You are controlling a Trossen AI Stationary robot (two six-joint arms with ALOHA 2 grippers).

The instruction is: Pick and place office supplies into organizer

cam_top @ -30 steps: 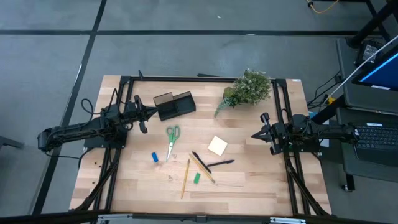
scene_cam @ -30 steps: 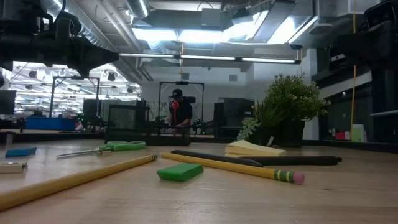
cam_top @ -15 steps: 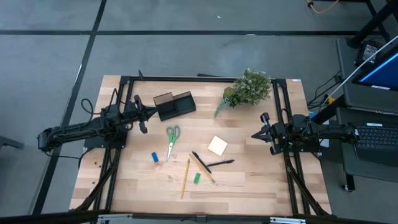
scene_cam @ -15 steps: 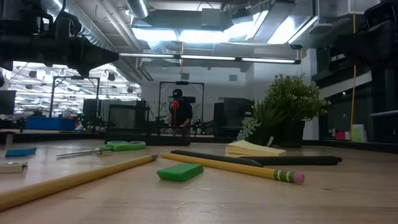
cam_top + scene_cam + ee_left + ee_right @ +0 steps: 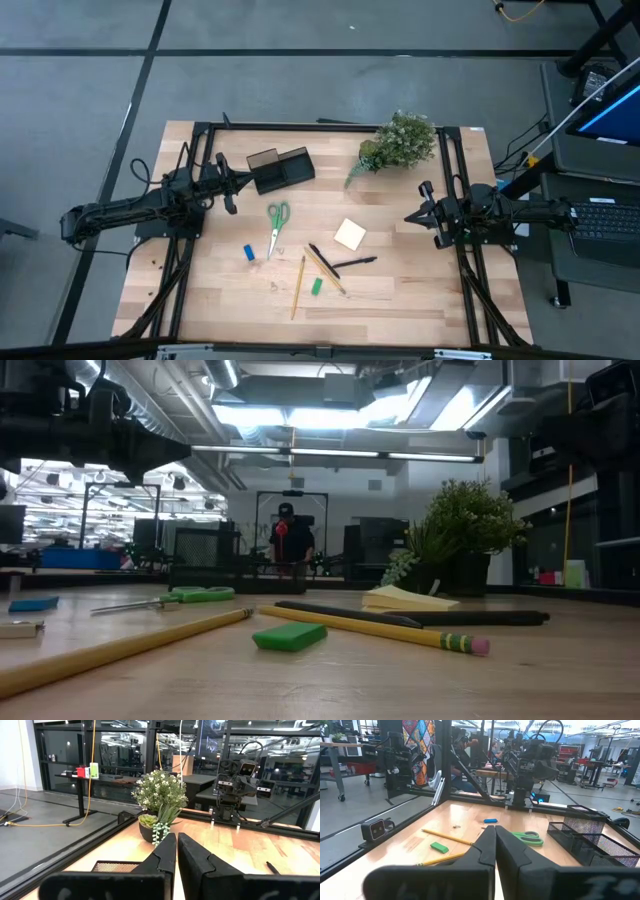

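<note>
While supplies lie loose, left gripper (image 5: pixel 232 186) closed; right gripper (image 5: pixel 420 213) closed.

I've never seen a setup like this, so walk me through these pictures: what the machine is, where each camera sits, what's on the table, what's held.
Two dark robot arms work at a wooden table. One picture looks straight down, one sits at tabletop height, and two ride the wrists. The left gripper waits shut beside the black organizer; the right gripper waits shut at the opposite side. Neither holds anything. Loose on the table: green-handled scissors, a sticky-note pad, blue block, green block, pencils, pens and a plant.
</note>
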